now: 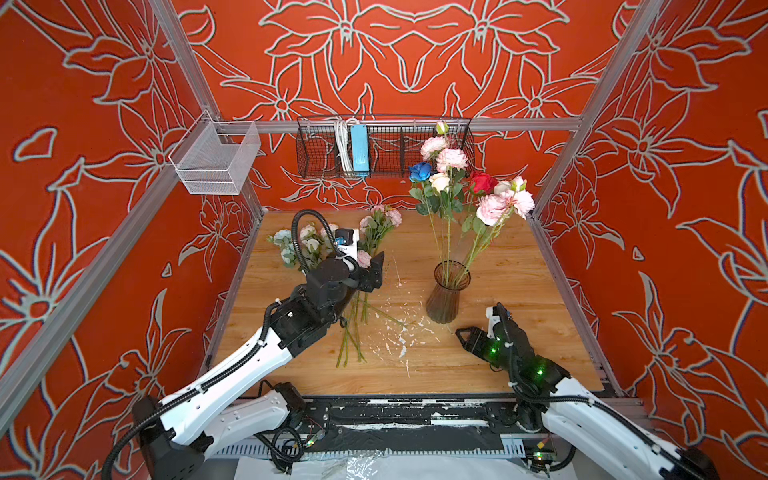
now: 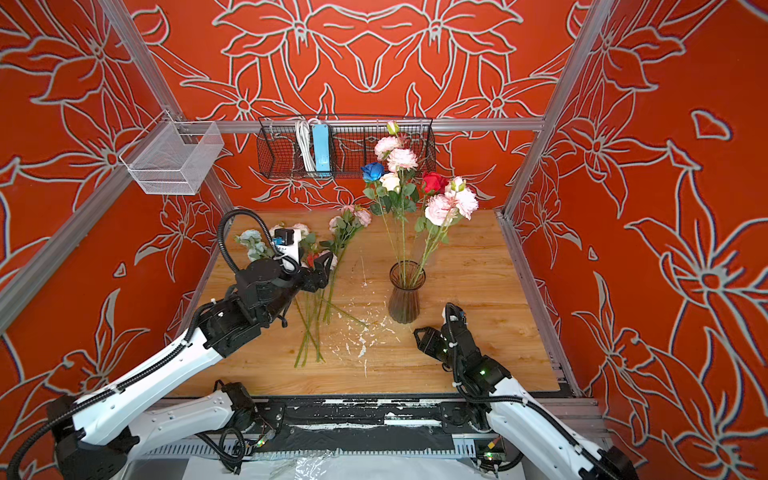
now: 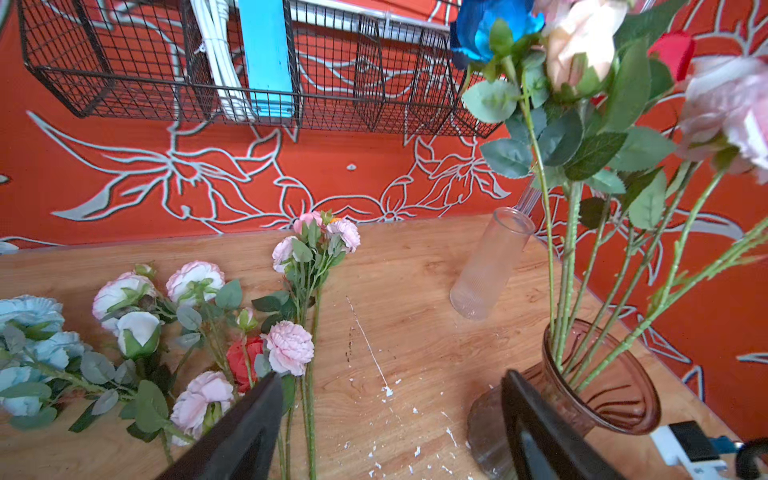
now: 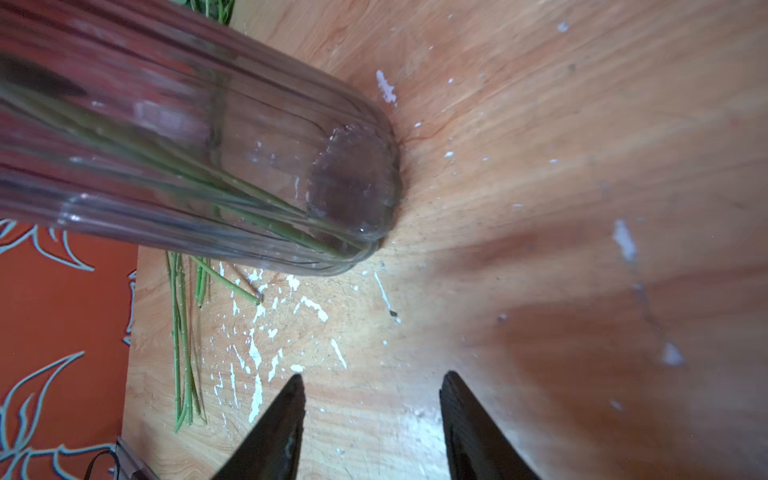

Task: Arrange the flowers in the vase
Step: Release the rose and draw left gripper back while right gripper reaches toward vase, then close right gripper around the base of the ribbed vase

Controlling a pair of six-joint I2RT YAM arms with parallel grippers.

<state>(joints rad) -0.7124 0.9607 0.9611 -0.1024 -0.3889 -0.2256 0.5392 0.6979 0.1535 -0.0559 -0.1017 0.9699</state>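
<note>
- The loose flowers (image 1: 316, 245) lie flat on the table (image 1: 519, 353), under and just beyond the left gripper (image 1: 376, 270). They show pale blue, white, pink and one red head, and their stems trail back beneath the arm. None of these is arranged yet, so I judge that roughly half the job is left.
- The left gripper hangs over those stems with its jaws spread wide and nothing between them. I judge the step in hand to be picking another stem.
- The vase (image 1: 448, 295) stands upright, off to the side of the left gripper and just ahead of the right gripper (image 1: 467, 334). It holds the arranged flowers (image 1: 457, 183): deep blue, red, cream and pink heads fanning out. That part is done.
- The right gripper sits low over the table near the foot of the vase, apart from it, with its jaws parted and empty.
- Only the left wrist view shows a clear ribbed glass (image 3: 490, 266) beyond the vase; I cannot find it in the top views.
- Only the right wrist view shows the stem ends (image 4: 316, 245) reaching the bottom of the vase.
- Only the top views show both arms at once.
</note>
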